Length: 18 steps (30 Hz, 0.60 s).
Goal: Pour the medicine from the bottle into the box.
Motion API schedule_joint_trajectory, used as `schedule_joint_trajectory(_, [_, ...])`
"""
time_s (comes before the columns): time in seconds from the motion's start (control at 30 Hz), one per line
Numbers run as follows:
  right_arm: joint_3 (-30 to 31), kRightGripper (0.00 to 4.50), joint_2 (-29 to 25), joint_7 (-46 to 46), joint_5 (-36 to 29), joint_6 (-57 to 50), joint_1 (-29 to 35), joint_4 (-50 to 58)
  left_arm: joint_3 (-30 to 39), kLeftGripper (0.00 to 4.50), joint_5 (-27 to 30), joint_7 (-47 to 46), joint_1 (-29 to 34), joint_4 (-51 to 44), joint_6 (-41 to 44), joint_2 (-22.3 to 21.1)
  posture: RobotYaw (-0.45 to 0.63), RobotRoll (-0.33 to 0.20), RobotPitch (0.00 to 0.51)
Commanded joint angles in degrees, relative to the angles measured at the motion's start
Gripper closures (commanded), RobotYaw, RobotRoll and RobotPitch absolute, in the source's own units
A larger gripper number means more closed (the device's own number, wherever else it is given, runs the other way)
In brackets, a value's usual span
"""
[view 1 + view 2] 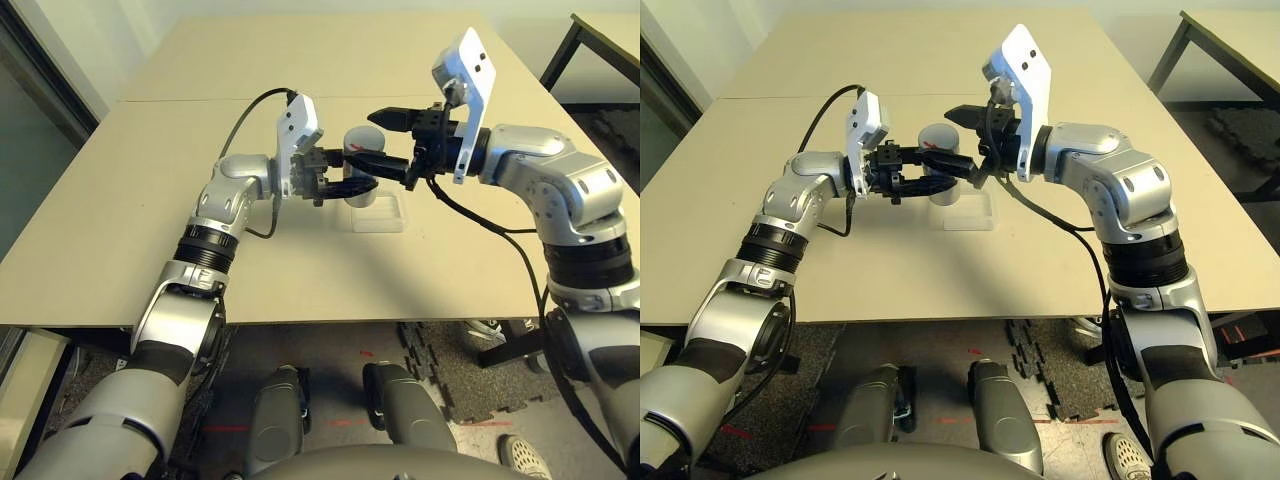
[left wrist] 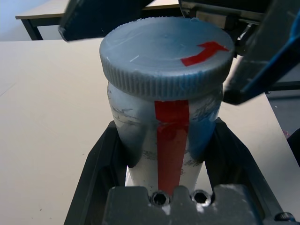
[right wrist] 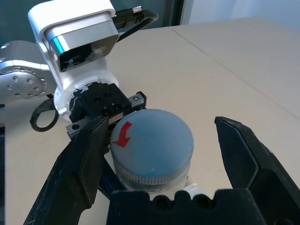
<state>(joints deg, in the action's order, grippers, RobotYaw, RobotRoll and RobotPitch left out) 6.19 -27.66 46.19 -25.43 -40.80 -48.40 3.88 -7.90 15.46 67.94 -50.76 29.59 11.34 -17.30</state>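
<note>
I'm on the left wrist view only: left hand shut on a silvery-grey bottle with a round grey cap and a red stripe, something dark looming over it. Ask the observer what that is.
Observer: That's the right hand. It is open, with one black finger on each side of the silvery-grey bottle's round grey cap.
Operator: Okay. Where's the box I'm pouring into?
Observer: The shallow clear plastic box lies on the tan table, just on the robot's side of the bottle.
</note>
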Motion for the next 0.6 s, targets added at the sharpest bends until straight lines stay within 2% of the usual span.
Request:
schedule_joint_trajectory(0.03, [1.28, 0.00, 0.49, 0.83, 1.17, 1.05, -0.43, -0.71, -0.55, 2.02, -0.56, 0.36, 0.18, -1.16, 0.45, -0.13, -0.17, 0.000, 0.098])
schedule_joint_trajectory(0.13, [1.28, 0.60, 0.78, 1.14, 1.45, 0.93, -0.11, -0.23, -0.63, 2.02, -0.59, 0.41, 0.40, -1.37, 0.56, -0.19, -0.17, 0.000, 0.095])
schedule_joint_trajectory(0.23, [1.33, 1.69, 0.80, 1.56, 1.50, 0.64, 0.25, 0.24, -0.70, 2.02, -0.61, 0.42, 0.59, -1.55, 0.65, -0.17, -0.17, 0.000, 0.093])
schedule_joint_trajectory(0.27, [1.35, 1.92, 0.79, 1.66, 1.46, 0.51, 0.42, 0.47, -0.73, 2.02, -0.59, 0.43, 0.65, -1.64, 0.70, -0.16, -0.18, 0.000, 0.092])
schedule_joint_trajectory(0.5, [1.13, 1.92, 0.97, 1.74, 0.95, -0.21, 0.61, 1.66, -0.87, 2.02, -0.81, 0.39, 0.94, -1.42, 0.62, -0.16, -0.18, 0.000, 0.093])
schedule_joint_trajectory(0.6, [-0.71, 1.92, 1.90, 0.89, -0.58, -1.86, -1.68, 1.42, -1.39, 2.02, -1.56, 0.29, 1.58, -0.66, 0.26, -0.19, -0.18, 0.000, 0.094])
